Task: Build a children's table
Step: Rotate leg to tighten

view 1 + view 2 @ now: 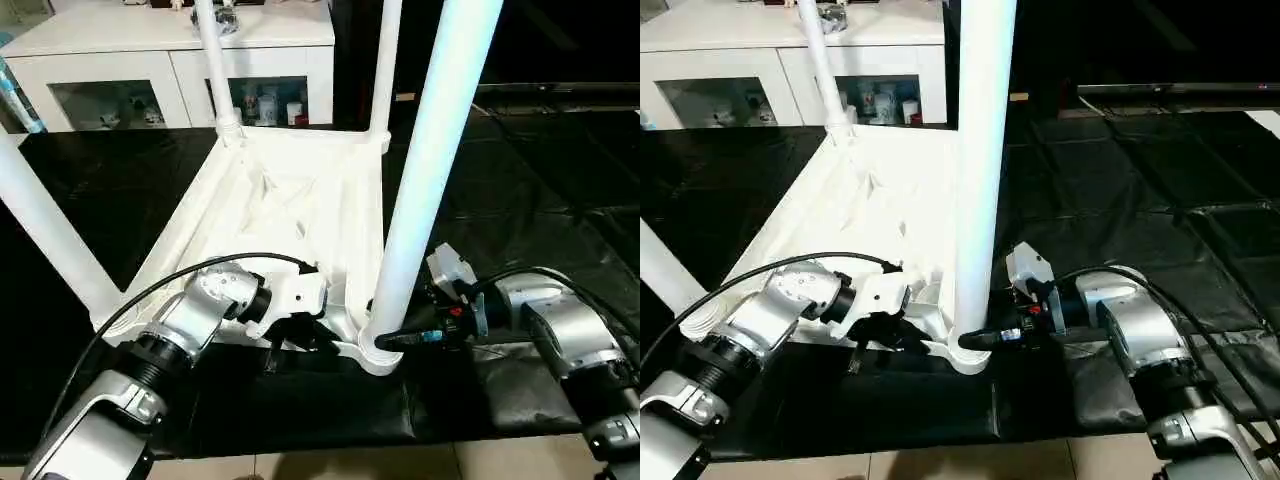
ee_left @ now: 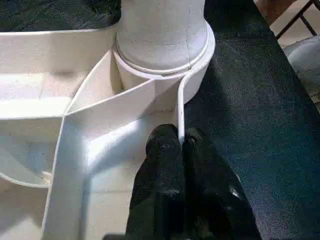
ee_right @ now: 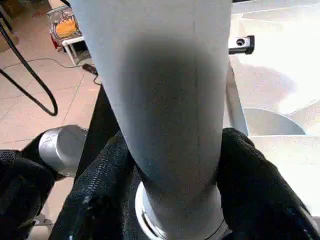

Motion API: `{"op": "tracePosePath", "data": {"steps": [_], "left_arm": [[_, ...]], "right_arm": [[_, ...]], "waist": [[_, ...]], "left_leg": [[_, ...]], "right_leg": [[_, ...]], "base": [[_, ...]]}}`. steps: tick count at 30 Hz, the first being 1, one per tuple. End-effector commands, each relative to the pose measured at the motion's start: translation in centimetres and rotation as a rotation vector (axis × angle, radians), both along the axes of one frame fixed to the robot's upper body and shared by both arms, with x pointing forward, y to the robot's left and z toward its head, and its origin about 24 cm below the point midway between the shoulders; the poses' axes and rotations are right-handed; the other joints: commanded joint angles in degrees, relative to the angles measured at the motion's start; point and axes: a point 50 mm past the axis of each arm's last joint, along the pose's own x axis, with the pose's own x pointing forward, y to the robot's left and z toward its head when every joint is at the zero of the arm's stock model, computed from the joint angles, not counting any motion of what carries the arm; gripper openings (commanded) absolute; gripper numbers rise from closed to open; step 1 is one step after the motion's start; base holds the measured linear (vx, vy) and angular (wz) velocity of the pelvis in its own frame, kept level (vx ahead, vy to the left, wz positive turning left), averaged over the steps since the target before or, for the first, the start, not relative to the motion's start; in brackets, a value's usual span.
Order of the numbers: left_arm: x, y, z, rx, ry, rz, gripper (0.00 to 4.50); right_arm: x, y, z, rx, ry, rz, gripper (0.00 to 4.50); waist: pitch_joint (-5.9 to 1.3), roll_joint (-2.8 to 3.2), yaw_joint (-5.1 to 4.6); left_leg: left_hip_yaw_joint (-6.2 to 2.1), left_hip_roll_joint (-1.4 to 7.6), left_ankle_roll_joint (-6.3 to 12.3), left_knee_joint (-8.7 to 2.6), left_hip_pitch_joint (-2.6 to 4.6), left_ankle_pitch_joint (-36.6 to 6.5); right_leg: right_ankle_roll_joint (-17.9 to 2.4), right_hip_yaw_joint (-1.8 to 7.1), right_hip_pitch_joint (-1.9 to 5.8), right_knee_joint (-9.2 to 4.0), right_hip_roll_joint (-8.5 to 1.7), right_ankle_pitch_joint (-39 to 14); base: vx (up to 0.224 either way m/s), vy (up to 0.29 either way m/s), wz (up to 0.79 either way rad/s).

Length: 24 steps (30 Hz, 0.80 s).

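The white table top lies upside down on the black mat, ribbed underside up. Four white legs stand in its corner sockets: far left, far right, near left and near right. My left gripper is shut on the thin rim wall of the top, just beside the near-right socket. My right gripper comes in from the right at the base of the near-right leg. Its two black fingers press against the tube from either side.
A white cabinet with glass doors stands behind the table. The black mat covers the raised work surface to the right and left. Light floor tiles lie below the mat's front edge. A black cable lies on the tiles.
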Motion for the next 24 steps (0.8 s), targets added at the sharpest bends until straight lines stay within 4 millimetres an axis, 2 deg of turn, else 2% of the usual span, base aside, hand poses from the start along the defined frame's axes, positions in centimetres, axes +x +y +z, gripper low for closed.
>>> {"op": "tracePosePath", "data": {"steps": [1, 7, 10, 12, 13, 14, 15, 16, 18, 19, 20, 21, 22, 24], "left_arm": [[-0.7, -0.9, -0.1, 0.014, 0.009, -0.084, 0.0], [-0.4, -1.0, -0.1, -0.005, 0.023, -0.014, 0.0], [0.1, -1.3, 0.1, -0.04, 0.033, 0.08, 0.0], [0.4, -1.5, 0.3, -0.065, 0.038, 0.14, 0.0], [0.5, -1.5, 0.3, -0.071, 0.039, 0.152, 0.0], [0.9, -2.0, 0.6, -0.118, 0.038, 0.243, 0.0], [1.0, -2.1, 0.7, -0.124, 0.039, 0.255, 0.0], [1.1, -2.4, 0.8, -0.14, 0.039, 0.289, 0.0], [1.3, -2.9, 0.8, -0.157, 0.036, 0.33, 0.0], [1.4, -3.2, 0.8, -0.168, 0.035, 0.359, 0.0], [1.6, -4.0, 0.8, -0.192, 0.041, 0.412, 0.0], [1.6, -4.0, 0.8, -0.192, 0.041, 0.412, 0.0], [1.8, -4.8, 0.8, -0.216, 0.043, 0.468, 0.0], [2.0, -5.1, 0.8, -0.224, 0.044, 0.491, 0.0]], "right_arm": [[0.3, 0.3, 0.5, 0.006, -0.012, 0.016, 2.09], [0.0, 0.5, 0.4, 0.011, 0.003, 0.029, 2.0], [0.0, 1.0, -0.1, 0.009, 0.018, -0.043, 1.99], [0.0, 1.3, -0.4, 0.003, 0.023, -0.113, 1.99], [0.1, 1.4, -0.5, 0.002, 0.024, -0.128, 1.98], [0.3, 2.3, -1.1, -0.001, 0.017, -0.238, 1.98], [0.3, 2.4, -1.2, -0.001, 0.016, -0.253, 1.98], [0.4, 2.8, -1.4, 0.0, 0.014, -0.301, 1.96], [0.6, 3.3, -1.7, 0.0, 0.02, -0.366, 1.96], [0.7, 3.6, -1.8, 0.003, 0.027, -0.403, 1.96], [1.0, 4.2, -2.0, 0.002, 0.045, -0.483, 1.96], [1.0, 4.2, -2.0, 0.002, 0.045, -0.483, 1.96], [1.3, 4.8, -2.3, -0.003, 0.053, -0.556, 1.96], [1.4, 5.1, -2.3, -0.006, 0.053, -0.586, 1.96]], "waist": [[-4.12, -1.41, -0.34], [-4.1, -1.48, -0.37], [-3.99, -1.38, -0.35], [-3.71, -1.49, -0.4], [-3.68, -1.26, -0.47], [-3.66, -1.05, -0.62], [-3.55, -1.04, -0.79], [-3.47, -1.29, -1.13], [-3.51, -1.27, -2.45], [-3.55, -1.31, -2.72], [-3.61, -1.33, -3.5], [-3.61, -1.33, -3.5], [-3.6, -1.26, -3.95], [-3.72, -1.47, -4.44]], "left_leg": [[0.51, 0.99, 5.42, -3.77, -0.34, -6.79], [0.54, 1.06, 5.01, -3.83, -0.26, -7.11], [0.5, 0.96, 4.89, -3.86, -0.28, -7.64], [0.54, 0.86, 4.26, -4.04, -0.14, -8.84], [0.48, 0.81, 3.87, -4.07, -0.08, -9.25], [0.37, 0.66, 3.34, -4.16, -0.12, -10.23], [0.45, 0.63, 2.89, -4.19, -0.06, -10.51], [0.29, 0.38, 2.15, -4.24, -0.16, -11.3], [0.09, 0.08, 1.61, -4.25, -0.42, -11.99], [0.05, 0.0, 1.76, -4.19, -0.46, -12.21], [0.03, -0.11, 2.22, -4.08, -0.72, -11.95], [0.03, -0.11, 2.22, -4.08, -0.72, -11.95], [0.07, -0.15, 2.57, -4.02, -0.66, -11.52], [0.05, -0.26, 2.96, -3.96, -0.74, -11.67]], "right_leg": [[-12.85, 2.31, 3.67, -3.4, -1.74, -15.54], [-12.62, 2.36, 3.65, -3.45, -1.79, -16.3], [-12.29, 2.33, 3.65, -3.64, -1.77, -17.47], [-10.87, 2.33, 3.57, -4.15, -1.7, -20.75], [-10.62, 2.32, 3.58, -4.14, -1.73, -21.62], [-9.59, 2.16, 3.63, -4.47, -1.77, -24.04], [-9.07, 2.23, 3.5, -4.65, -1.68, -24.78], [-7.9, 1.98, 3.52, -4.95, -1.71, -27.19], [-6.27, 1.66, 3.57, -5.32, -1.54, -29.52], [-6.0, 1.59, 3.57, -5.44, -1.54, -29.9], [-5.78, 1.53, 3.65, -5.46, -1.38, -29.58], [-5.78, 1.53, 3.65, -5.46, -1.38, -29.58], [-5.99, 1.57, 3.46, -5.57, -1.33, -29.13], [-5.95, 1.44, 3.48, -5.62, -1.28, -29.06]], "base": [[0.0, 0.0, 0.0], [0.0, 0.0, 0.0], [0.0, 0.0, 0.0], [0.0, 0.0, 0.0], [0.0, 0.0, 0.0], [0.0, 0.0, 0.0], [0.0, 0.0, 0.0], [0.0, 0.0, 0.0], [0.0, 0.0, 0.0], [0.0, 0.0, 0.0], [0.0, 0.0, 0.0], [0.0, 0.0, 0.0], [0.0, 0.0, 0.0], [0.0, 0.0, 0.0]]}}
